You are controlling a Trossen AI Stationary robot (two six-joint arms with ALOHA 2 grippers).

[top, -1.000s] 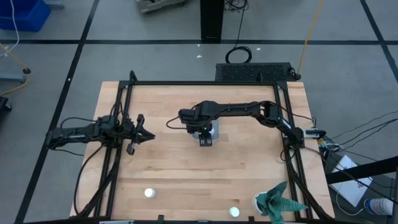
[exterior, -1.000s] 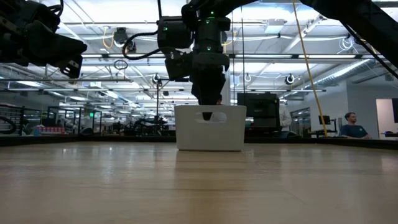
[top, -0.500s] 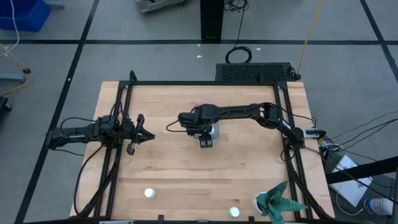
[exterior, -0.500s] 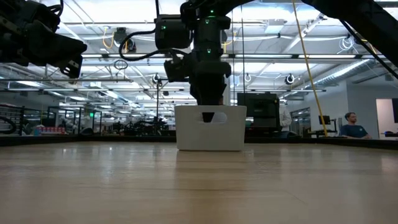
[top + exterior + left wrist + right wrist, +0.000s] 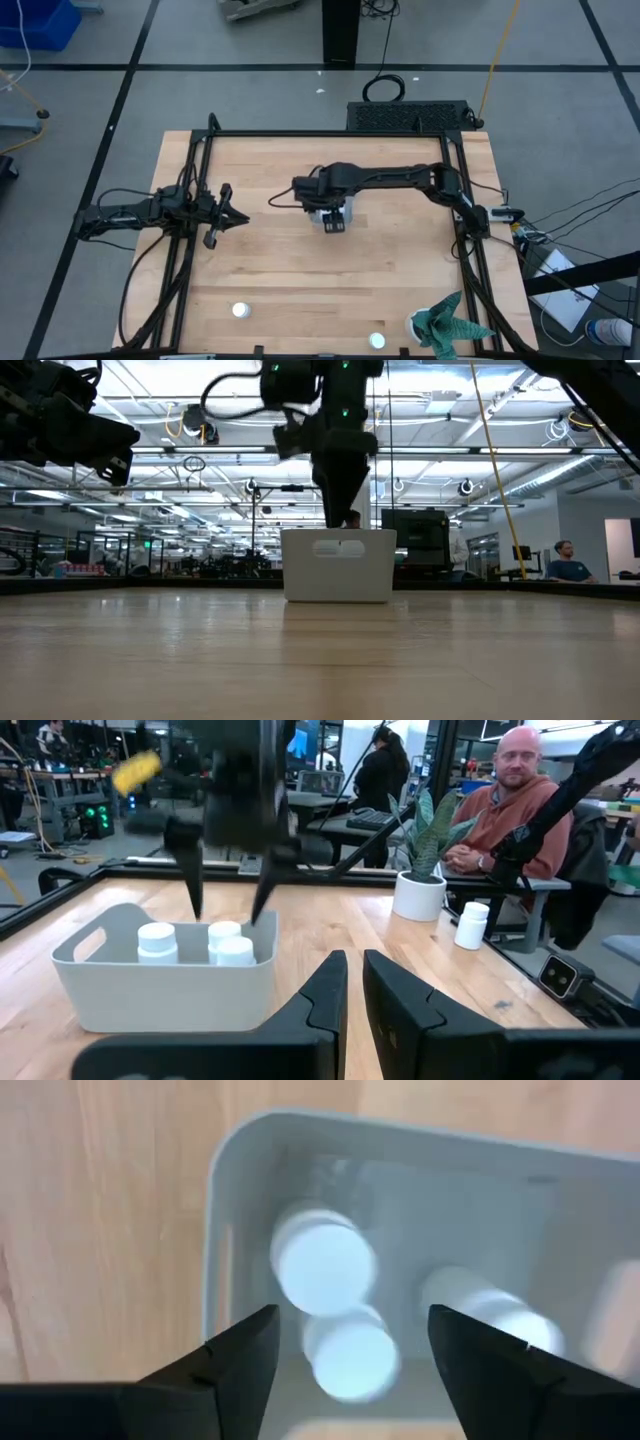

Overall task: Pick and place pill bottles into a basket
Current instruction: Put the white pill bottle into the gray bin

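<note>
The pale basket stands mid-table; it also shows in the low view and the left wrist view. Three white pill bottles stand upright inside it. My right gripper hangs open and empty just above the basket, fingers pointing down over the bottles. Two more bottles stand on the table near its near edge. My left gripper waits shut at the table's left, pointing toward the basket.
A green spiky plant in a white pot stands at the near right corner. A black frame runs along the table's edges. A black mesh pad lies beyond the far edge. People sit beyond the table's right side.
My right gripper has gone straight up out of the basket: its fingertips were down inside, behind the handle slot, and now stand about at the rim. The basket and the bottles have stayed where they were.
</note>
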